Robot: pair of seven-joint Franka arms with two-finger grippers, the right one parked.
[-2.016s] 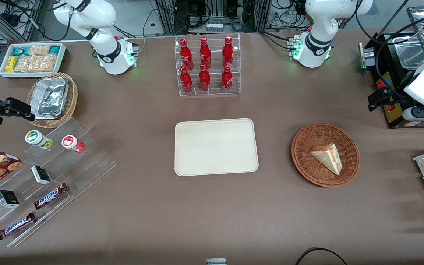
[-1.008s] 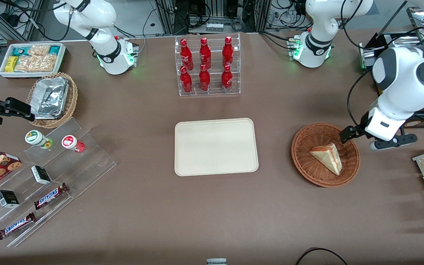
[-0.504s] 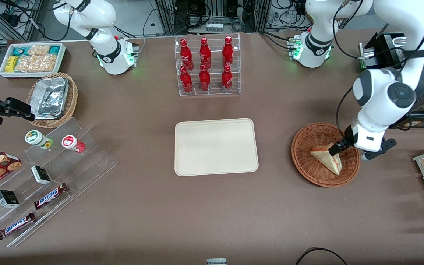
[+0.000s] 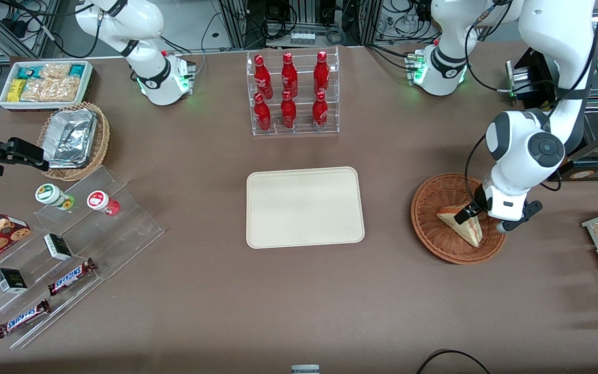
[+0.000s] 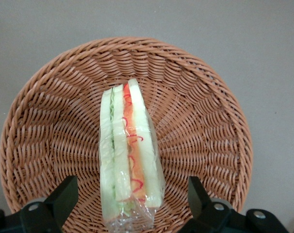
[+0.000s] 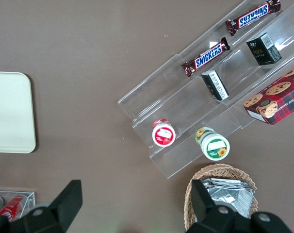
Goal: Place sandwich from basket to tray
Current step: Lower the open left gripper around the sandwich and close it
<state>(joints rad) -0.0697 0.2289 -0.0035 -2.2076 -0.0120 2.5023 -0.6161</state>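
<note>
A: Left wrist view first: the gripper (image 5: 131,204) is spread wide, one finger (image 5: 59,201) on each side of the sandwich (image 5: 130,167), neither one touching it.

B: And the sandwich sits in the basket (image 5: 205,126), standing on edge with its red and green filling stripes facing up at the camera.

A: From the front, the gripper (image 4: 471,212) is down over the basket (image 4: 434,228), right at the sandwich (image 4: 462,226), at the end of it farther from the camera.

B: Beside the basket, toward the parked arm's end, the tray (image 4: 305,206) lies flat with nothing on it. They're well apart.

A: Farther from the camera than the tray, a clear rack of red bottles (image 4: 291,93).
</note>
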